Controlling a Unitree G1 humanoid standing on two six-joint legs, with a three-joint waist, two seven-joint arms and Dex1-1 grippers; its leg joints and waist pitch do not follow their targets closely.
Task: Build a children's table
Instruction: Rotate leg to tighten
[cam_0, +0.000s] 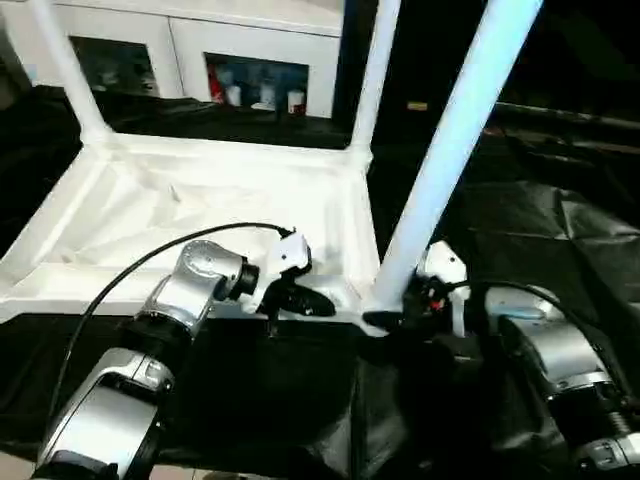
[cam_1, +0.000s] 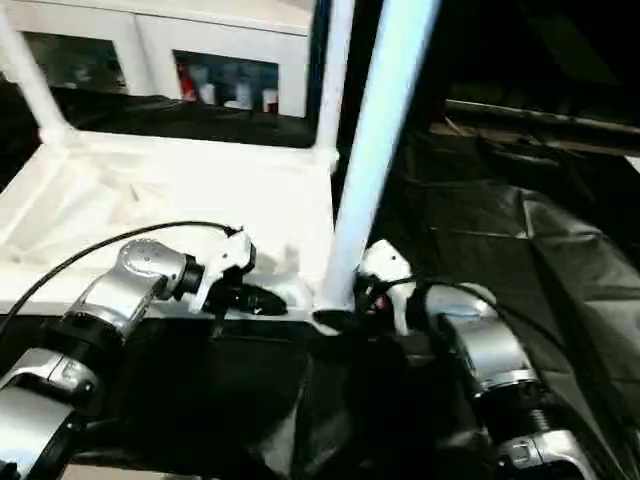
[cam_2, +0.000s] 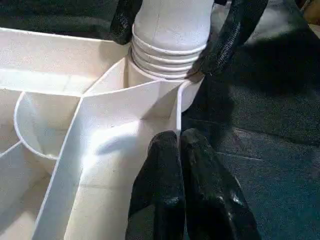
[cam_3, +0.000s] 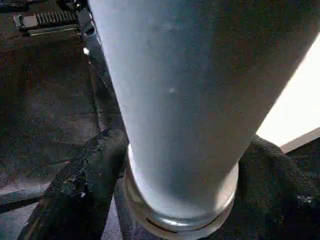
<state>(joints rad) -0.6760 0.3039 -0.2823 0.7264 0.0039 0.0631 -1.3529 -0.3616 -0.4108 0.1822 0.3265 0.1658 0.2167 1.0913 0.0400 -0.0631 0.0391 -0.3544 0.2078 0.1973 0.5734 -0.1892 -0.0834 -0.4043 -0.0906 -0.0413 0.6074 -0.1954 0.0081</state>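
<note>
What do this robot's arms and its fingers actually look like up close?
Both forearms are rounded silver metal with black joint bands. A thin black cable loops over the left arm. Each wrist has a white housing, and the fingers are black, rounded and rough-textured. The right arm shows a small red detail.

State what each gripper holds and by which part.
The right gripper clasps the near-right leg around its collared base, at the corner socket. The left gripper is shut on the thin wall of the tabletop rim.

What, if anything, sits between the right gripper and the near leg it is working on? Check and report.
Nothing visible. The right gripper straddles the near leg at its collared end, one black finger on each side, right where the leg enters the corner socket of the tabletop. The left gripper is shut at the rim beside it.
</note>
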